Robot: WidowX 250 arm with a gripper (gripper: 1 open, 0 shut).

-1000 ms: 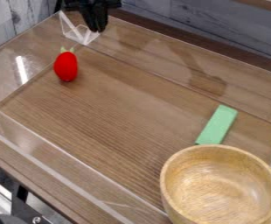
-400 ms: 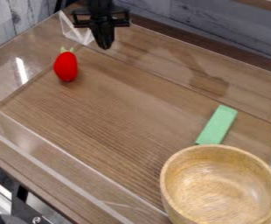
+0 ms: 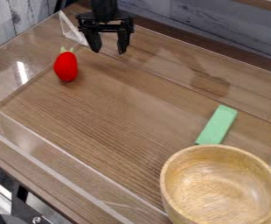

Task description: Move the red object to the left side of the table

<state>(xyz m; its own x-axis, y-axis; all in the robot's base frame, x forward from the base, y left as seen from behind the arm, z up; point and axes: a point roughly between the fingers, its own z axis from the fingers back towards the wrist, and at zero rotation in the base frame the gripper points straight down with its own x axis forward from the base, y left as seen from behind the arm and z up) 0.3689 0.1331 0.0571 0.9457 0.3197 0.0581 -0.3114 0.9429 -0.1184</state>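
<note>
Camera view, task thing: the small glossy red rounded strawberry-like toy (image 3: 66, 66) lies on the brown wood-grain tabletop (image 3: 126, 114), in the left part of this view and close to the low clear acrylic wall (image 3: 16, 57) at that side.
Camera view, contact: nothing touches the red toy; it rests alone on the wood.
Camera view, progress: I judge the task just begun, because the red toy has not moved and it is free of the tool.
Camera view, what is left: as far as I can judge, to reach the red toy, grasp it and move it.
Camera view, end effector: the black two-finger gripper (image 3: 107, 46) has its fingers spread apart, with nothing between them.
Camera view, arm pose: the gripper points down to the table, at the far side, just to the right of the red toy and a little behind it.
Camera view, other things: the flat light-green rectangular block (image 3: 218, 124) and the round wooden bowl (image 3: 221, 187) stay at the right, well apart from the red toy.
</note>
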